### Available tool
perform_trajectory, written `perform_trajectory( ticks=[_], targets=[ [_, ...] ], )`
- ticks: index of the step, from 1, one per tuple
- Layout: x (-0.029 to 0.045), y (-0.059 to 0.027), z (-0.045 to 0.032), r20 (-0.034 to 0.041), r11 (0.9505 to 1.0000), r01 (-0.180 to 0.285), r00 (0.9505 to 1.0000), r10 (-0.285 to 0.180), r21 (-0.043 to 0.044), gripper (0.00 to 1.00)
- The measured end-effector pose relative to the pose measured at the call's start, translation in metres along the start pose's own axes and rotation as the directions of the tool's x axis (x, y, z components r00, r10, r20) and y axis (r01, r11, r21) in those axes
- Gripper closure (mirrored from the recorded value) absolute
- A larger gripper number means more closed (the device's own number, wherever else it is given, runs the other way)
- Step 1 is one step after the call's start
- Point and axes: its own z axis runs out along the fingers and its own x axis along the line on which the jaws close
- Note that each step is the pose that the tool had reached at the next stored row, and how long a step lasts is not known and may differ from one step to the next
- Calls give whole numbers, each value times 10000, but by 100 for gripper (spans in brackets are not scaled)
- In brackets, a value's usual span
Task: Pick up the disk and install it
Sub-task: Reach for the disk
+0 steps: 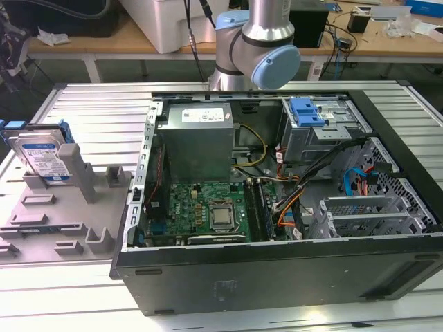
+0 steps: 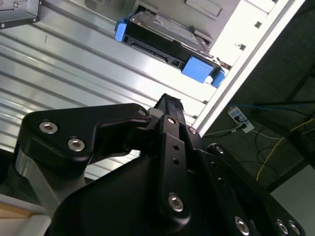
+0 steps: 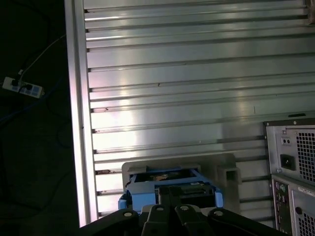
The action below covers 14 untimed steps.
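Blue-framed disk (image 1: 41, 158) is being held on edge by the grey stand (image 1: 84, 174), not yet grasped. Gripper (image 2: 170, 104) is being aimed toward it, shut and empty.

The silver-and-pale-blue robot arm (image 1: 257, 41) runs out past the top edge of the exterior view. At the exterior view's left stands the disk (image 1: 41, 155), a silver hard drive with a white-and-blue label in a blue plastic bracket. One lower corner is tucked behind a grey plastic post (image 1: 82, 169). In the first wrist view the black gripper (image 3: 172, 192) covers part of it.
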Motion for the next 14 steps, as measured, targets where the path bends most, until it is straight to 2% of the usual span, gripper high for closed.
perform_trajectory(
  ticks=[14],
  targets=[
    [5,0,-1,-1,10000,0,10000,0,0,89]
  ],
)
